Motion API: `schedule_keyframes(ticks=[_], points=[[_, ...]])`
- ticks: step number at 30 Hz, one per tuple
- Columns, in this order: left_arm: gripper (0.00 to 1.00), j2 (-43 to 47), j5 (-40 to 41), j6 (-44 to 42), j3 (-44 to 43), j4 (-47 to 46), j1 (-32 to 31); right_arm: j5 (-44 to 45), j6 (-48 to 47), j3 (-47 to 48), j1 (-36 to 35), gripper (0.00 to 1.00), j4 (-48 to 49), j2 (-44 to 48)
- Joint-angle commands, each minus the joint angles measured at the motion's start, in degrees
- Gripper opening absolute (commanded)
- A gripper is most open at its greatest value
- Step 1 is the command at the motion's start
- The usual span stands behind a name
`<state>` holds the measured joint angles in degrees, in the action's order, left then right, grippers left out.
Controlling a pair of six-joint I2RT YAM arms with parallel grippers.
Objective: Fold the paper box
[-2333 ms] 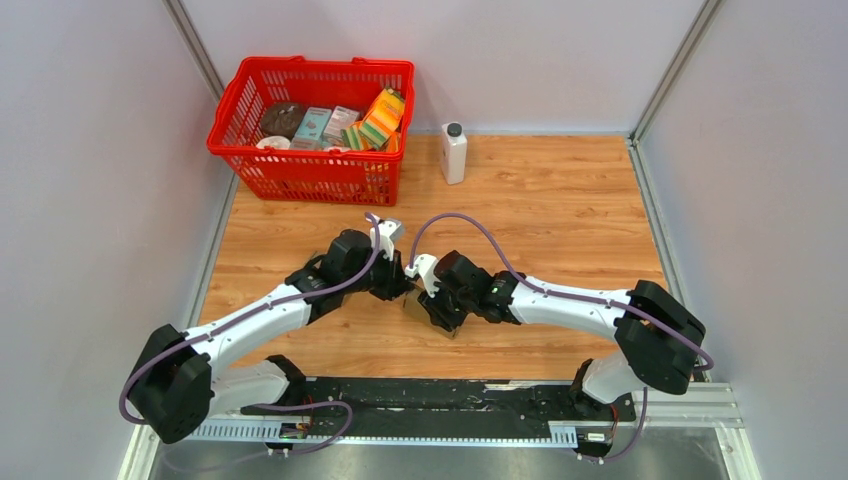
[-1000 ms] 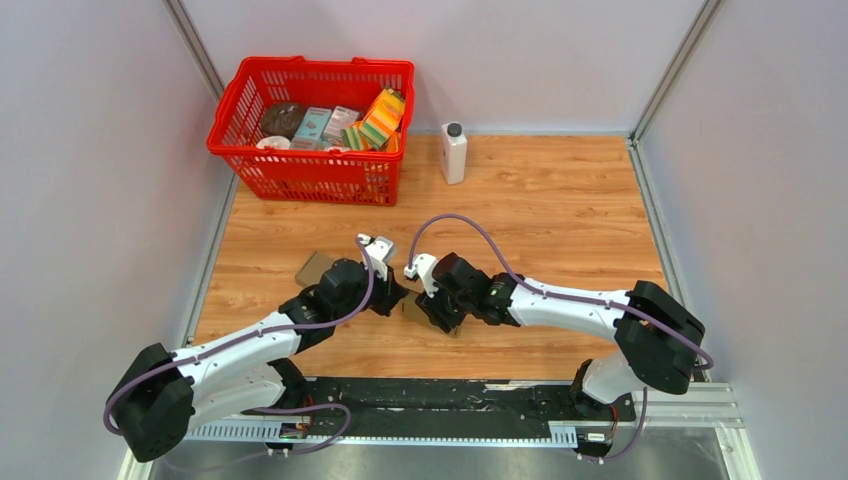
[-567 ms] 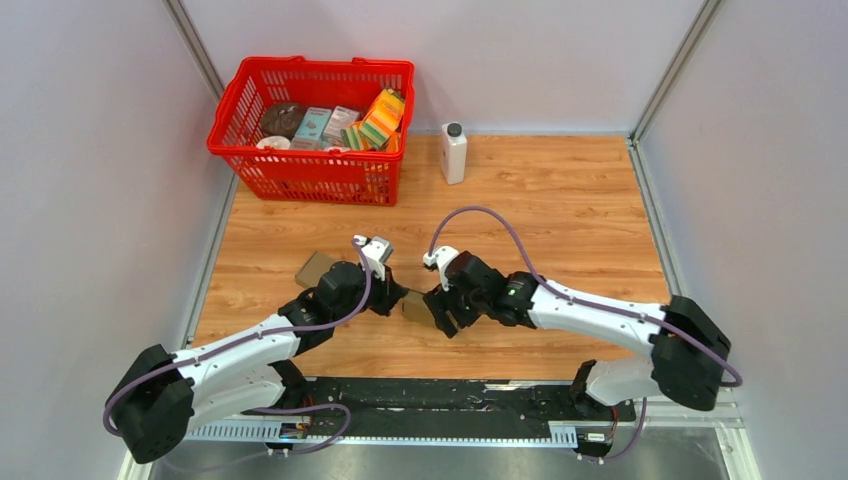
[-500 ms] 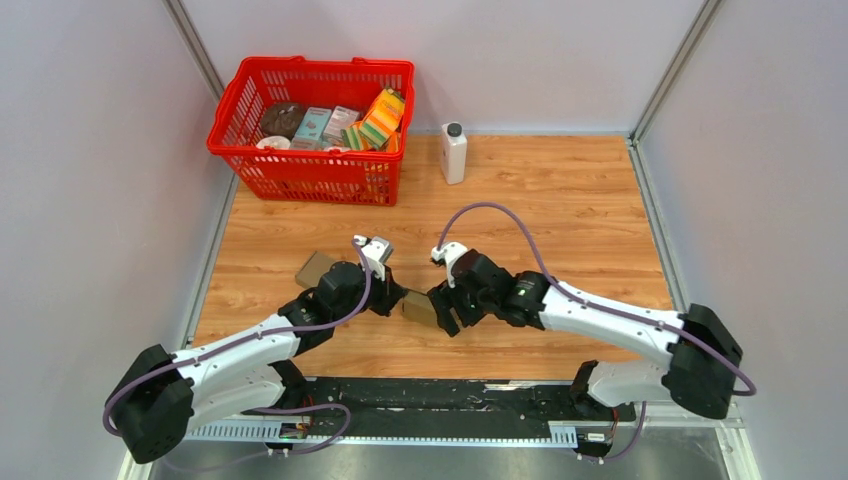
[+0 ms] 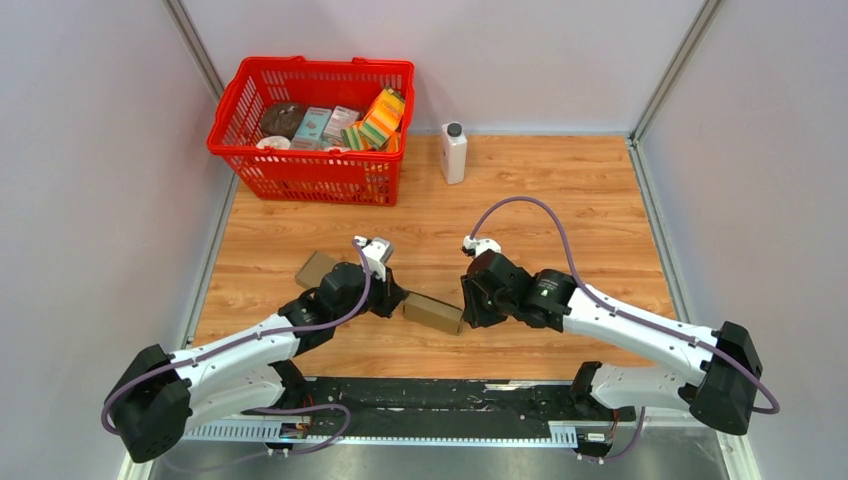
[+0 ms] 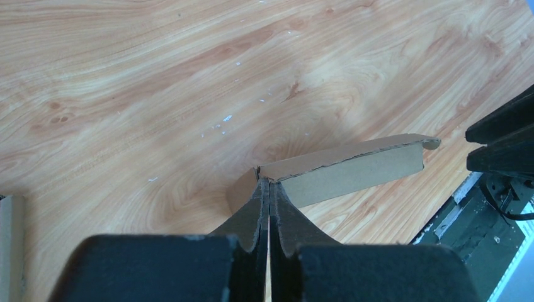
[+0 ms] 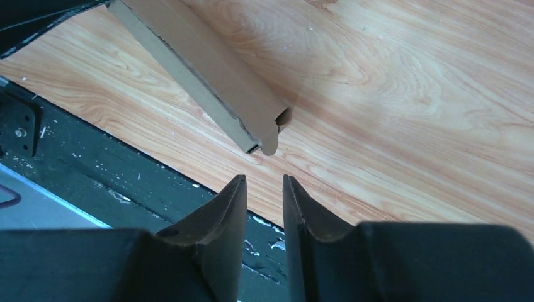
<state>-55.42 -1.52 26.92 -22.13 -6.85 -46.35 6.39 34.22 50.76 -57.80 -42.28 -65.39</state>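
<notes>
Overhead, the brown paper box (image 5: 433,312) lies on the wooden bench (image 5: 560,200) between my two arms, near the front edge. My left jaws meet its left end, while my right jaws hover just beside its right end, apart from it. A second flat cardboard piece (image 5: 316,268) lies just behind my left arm. A red basket (image 5: 310,178) of packaged goods and a white bottle (image 5: 453,152) stand at the far side. From my left wrist, the left jaws are pressed together on a cardboard flap of the box (image 6: 352,170), whose long body runs off to the right across the bench. From my right wrist, the right jaws are parted by a narrow gap with nothing between them. The box's end (image 7: 252,119) sits just ahead of the tips, not touching.
</notes>
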Motion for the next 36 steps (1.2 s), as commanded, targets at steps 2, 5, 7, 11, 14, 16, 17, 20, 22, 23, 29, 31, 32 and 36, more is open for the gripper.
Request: schedule_keyframes(ticks=[2, 5, 7, 11, 14, 16, 17, 20, 22, 23, 29, 31, 32, 36], points=[[0.0, -0.2, 0.1, 0.3, -0.4, 6.5, -0.9, 2.3, -2.1, 0.7, 0.3, 0.3, 2.6, -1.8], [0.0, 0.2, 0.4, 0.3, -0.3, 6.5, -1.1, 2.8, -3.1, 1.2, 0.3, 0.3, 3.9, -3.2], [0.0, 0.4, 0.5, 0.3, -0.2, 6.5, -1.1, 2.7, -3.5, 1.4, 0.3, 0.31, 4.6, -3.7], [0.0, 0.5, 0.6, 0.6, -0.2, 6.5, -1.3, 3.1, -3.6, 2.5, 0.4, 0.32, 4.9, -5.9], [0.0, 0.2, 0.6, 0.8, -0.3, 6.5, -1.6, 3.7, -3.3, 3.0, 0.3, 0.31, 5.4, -6.4], [0.0, 0.1, 0.6, 0.9, -0.5, 6.5, -1.8, 4.5, -2.9, 3.1, 0.4, 0.3, 5.5, -6.6], [0.0, 0.1, 0.6, 0.9, -0.5, 6.5, -1.8, 4.7, -2.6, 3.3, 0.5, 0.29, 5.6, -6.8], [0.0, 0.1, 1.0, 1.1, -0.5, 6.5, -2.0, 4.2, -1.7, 3.6, 0.8, 0.26, 5.9, -7.1], [0.0, 0.1, 1.1, 1.3, -0.5, 6.5, -2.3, 3.7, -1.1, 3.6, 0.8, 0.21, 5.9, -7.5], [0.0, 0.0, 1.2, 1.4, -0.5, 6.5, -2.3, 3.1, -0.2, 3.8, 0.8, 0.14, 5.5, -8.0], [0.0, -0.1, 1.3, 2.1, -0.6, 6.1, -3.7, -0.1, 3.3, 4.6, 0.9, 0.01, 4.2, -8.9], [0.0, -0.5, 1.3, 2.2, -0.7, 6.1, -3.9, -0.2, 4.3, 5.3, 1.0, 0.0, 3.9, -9.1], [0.0, -0.6, 1.3, 2.2, -0.8, 6.1, -4.2, 0.0, 4.5, 5.7, 1.1, 0.0, 3.4, -9.1], [0.0, -1.1, 2.8, 2.2, -1.0, 6.1, -4.8, -1.0, 5.3, 7.5, 1.3, 0.0, 2.3, -9.7]])
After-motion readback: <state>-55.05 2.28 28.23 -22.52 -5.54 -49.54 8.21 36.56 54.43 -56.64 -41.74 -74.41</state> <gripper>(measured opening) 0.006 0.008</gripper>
